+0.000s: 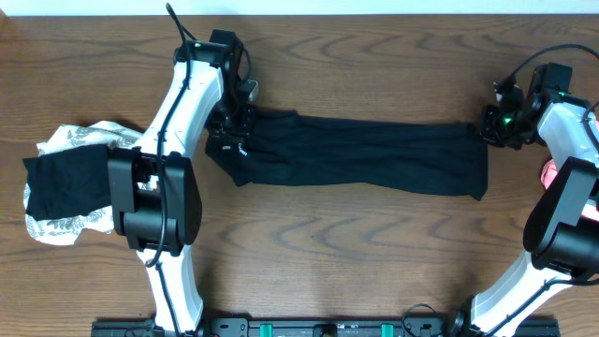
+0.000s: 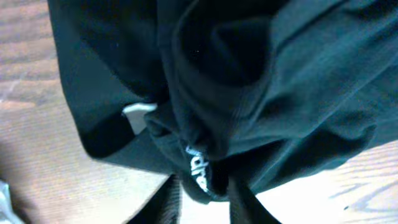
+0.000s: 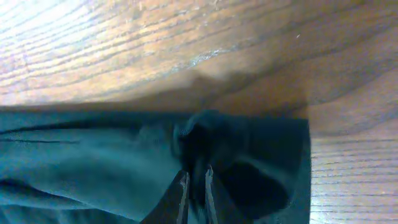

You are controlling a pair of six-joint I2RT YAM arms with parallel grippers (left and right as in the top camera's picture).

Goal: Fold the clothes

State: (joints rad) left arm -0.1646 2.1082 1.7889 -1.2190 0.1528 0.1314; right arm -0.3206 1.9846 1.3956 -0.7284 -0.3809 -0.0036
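The shirt (image 1: pixel 365 154) lies on the counter (image 1: pixel 374 253) pulled out into a long, dark, rumpled band running left to right across the middle, between the two arms. Its left end is bunched under the tip of the left arm (image 1: pixel 182 94). Its right end stops in a fairly straight edge just beside the tip of the right arm (image 1: pixel 562 122).

In the left wrist view the shirt (image 2: pixel 280 93) fills most of the frame in loose folds. The left fingers (image 2: pixel 163 202) stand a narrow way apart at the bottom edge, with a thick fold of fabric between them. That fold carries white lettering (image 2: pixel 198 171), too blurred to read. I cannot tell whether the fingers press the fold or only straddle it. A small white tag (image 2: pixel 138 109) shows among the folds higher up.

In the right wrist view the right fingers (image 3: pixel 176 202) are almost together, with only a slit between them. They pinch a puckered fold of the shirt (image 3: pixel 81 162) near its corner, and bare wood shows above and to the right.

At the counter's far left a leaf-print piece (image 1: pixel 65 140) lies crumpled with a black piece (image 1: pixel 61 183) on top of it, both well apart from the shirt. A pink piece (image 1: pixel 552 171) peeks out beside the right arm.
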